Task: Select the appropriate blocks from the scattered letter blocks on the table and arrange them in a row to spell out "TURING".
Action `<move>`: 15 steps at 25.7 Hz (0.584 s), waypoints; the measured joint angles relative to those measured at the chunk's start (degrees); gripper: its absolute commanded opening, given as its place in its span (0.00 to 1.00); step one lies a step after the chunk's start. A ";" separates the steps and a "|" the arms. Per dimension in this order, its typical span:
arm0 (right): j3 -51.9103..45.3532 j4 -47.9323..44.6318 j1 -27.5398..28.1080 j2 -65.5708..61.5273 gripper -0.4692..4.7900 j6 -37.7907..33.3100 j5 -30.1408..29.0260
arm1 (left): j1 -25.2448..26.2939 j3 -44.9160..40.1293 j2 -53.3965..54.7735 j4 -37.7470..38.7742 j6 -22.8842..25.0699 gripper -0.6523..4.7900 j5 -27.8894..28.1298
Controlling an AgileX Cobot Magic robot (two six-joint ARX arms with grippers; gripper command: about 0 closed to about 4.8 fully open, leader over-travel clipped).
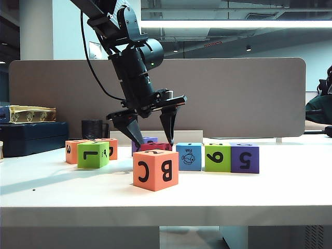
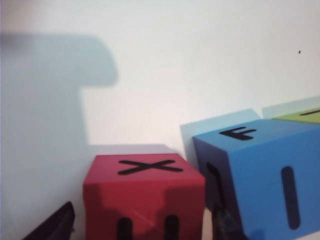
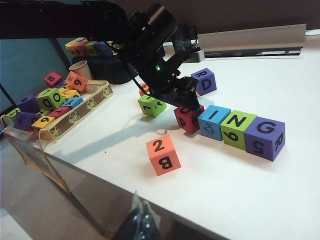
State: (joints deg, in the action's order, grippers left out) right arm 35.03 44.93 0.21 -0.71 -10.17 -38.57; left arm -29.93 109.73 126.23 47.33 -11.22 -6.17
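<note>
White table [image 1: 290, 187] fills the lower half of the exterior frame. Left gripper [image 1: 153, 136] hangs centre frame over the magenta block [image 1: 155, 147], jaws spread wide either side of it, nothing held. Right gripper [image 3: 140, 225] is only a blurred dark tip at the bottom edge of its own wrist view; can't tell its opening. Row right of centre: magenta, blue fish block [image 1: 189, 156], green block [image 1: 217, 157], purple block [image 1: 245, 157], only the last three touching. Orange "B C" cube [image 1: 155, 169] sits alone in front. Lime "L" block [image 1: 93, 154] at left.
</note>
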 measured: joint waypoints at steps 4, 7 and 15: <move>0.00 0.00 0.00 0.00 0.09 0.00 0.00 | 0.02 5.38 0.00 1.42 0.04 0.75 -0.02; 0.00 0.00 0.00 0.00 0.09 0.00 0.00 | 0.02 10.99 -0.22 4.92 1.62 0.75 3.02; 0.02 0.13 0.00 -0.02 0.09 0.00 -0.02 | 3.26 17.38 -0.28 18.16 6.23 0.75 15.61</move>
State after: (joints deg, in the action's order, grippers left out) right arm 35.05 45.06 0.21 -0.73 -10.17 -38.59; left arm -26.68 127.11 125.95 65.49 -4.99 9.43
